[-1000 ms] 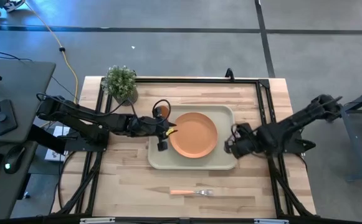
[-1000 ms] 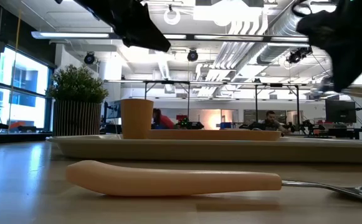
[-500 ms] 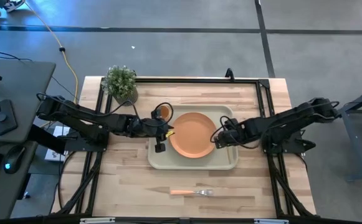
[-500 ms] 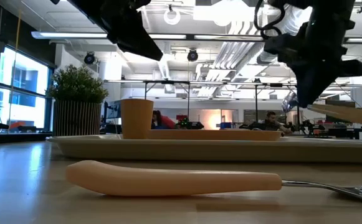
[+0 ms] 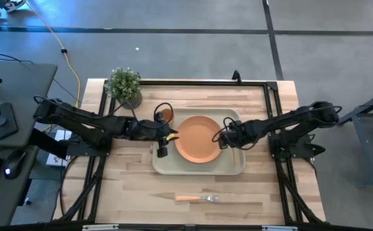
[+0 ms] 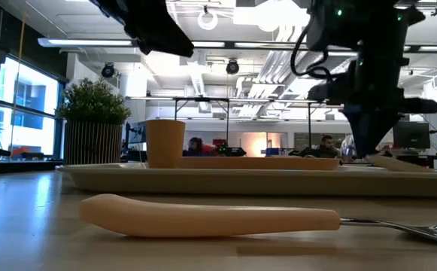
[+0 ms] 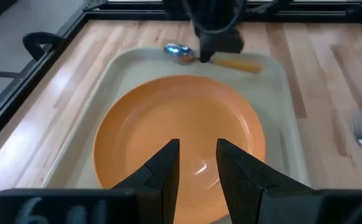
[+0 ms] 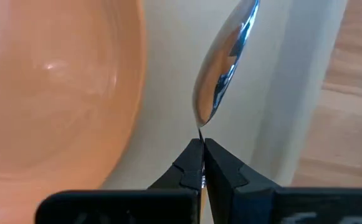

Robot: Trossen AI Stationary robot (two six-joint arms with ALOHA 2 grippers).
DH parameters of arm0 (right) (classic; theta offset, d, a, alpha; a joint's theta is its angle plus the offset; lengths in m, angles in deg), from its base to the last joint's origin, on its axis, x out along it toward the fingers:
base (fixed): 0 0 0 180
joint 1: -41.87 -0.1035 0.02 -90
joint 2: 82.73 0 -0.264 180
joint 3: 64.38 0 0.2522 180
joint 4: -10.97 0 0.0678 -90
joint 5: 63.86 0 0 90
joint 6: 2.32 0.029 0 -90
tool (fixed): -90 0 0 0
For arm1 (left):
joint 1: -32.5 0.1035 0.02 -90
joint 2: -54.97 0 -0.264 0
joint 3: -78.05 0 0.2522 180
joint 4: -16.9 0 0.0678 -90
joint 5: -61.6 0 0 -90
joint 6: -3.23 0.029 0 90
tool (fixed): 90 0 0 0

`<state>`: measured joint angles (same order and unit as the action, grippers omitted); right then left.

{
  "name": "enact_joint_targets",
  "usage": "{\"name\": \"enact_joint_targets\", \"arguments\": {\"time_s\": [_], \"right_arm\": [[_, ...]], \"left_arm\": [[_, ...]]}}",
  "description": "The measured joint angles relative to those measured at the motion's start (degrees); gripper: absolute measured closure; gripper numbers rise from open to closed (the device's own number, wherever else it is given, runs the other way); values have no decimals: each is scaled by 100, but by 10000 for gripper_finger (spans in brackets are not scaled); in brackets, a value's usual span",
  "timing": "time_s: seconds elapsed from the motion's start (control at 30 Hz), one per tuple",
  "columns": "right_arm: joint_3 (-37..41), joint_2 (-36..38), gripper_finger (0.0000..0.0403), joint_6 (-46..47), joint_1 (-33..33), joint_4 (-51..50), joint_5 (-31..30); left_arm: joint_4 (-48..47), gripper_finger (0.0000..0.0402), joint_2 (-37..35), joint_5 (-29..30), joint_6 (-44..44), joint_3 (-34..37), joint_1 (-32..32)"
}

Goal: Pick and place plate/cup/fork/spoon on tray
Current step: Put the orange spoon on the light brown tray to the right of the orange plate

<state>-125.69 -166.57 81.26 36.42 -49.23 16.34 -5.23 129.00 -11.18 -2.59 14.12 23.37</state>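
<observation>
The pale tray (image 5: 199,168) lies mid-table with the orange plate (image 5: 199,138) flat on its floor and the orange cup (image 5: 166,115) upright in its far left corner. The fork (image 5: 198,198) lies flat on the table near the front edge. My right gripper (image 5: 225,138) is over the tray's right part, beside the plate, shut on the spoon (image 7: 213,57). My left gripper (image 5: 164,140) is open and empty over the tray's left rim, its fingers (image 7: 168,165) pointing at the plate (image 7: 181,134). My right gripper pinches the spoon's thin metal neck (image 8: 200,132), just behind the silver bowl (image 8: 225,62), between its two fingertips. The fingers come down from above. The spoon lies about level, low over the tray floor, its handle (image 6: 400,162) sticking out sideways; whether it touches the tray I cannot tell.
A potted green plant (image 5: 124,85) stands at the table's far left corner. A black frame (image 5: 273,102) runs along the table's edges. Bare wood lies between the tray and the fork.
My right gripper has gone toward the table's left edge, from the tray's right rim to over its floor beside the plate, and down, carrying the spoon, whose handle now sits just above the tray rim. My left gripper has drawn back a little toward the table's left.
</observation>
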Motion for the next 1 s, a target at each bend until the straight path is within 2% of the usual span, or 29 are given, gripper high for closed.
{"name": "enact_joint_targets", "arguments": {"time_s": [0.17, 0.47, 0.67, 0.87, 1.0], "right_arm": [[217, -58, 402, -11, 342, -216, -152], [435, -54, 402, -482, 820, -34, -359], [435, -54, 402, -820, 833, 501, -377], [435, -54, 401, -820, 837, 373, -525], [435, -54, 375, -955, 848, 263, -563]], "left_arm": [[-61, 307, -7, -1, 22, 0, -125], [-73, 307, -7, 140, 44, 0, -139], [-76, 307, -5, 245, 48, 0, -139], [-79, 307, -5, 248, 40, 0, -139], [-82, 307, -5, 250, 7, 0, -139]]}}
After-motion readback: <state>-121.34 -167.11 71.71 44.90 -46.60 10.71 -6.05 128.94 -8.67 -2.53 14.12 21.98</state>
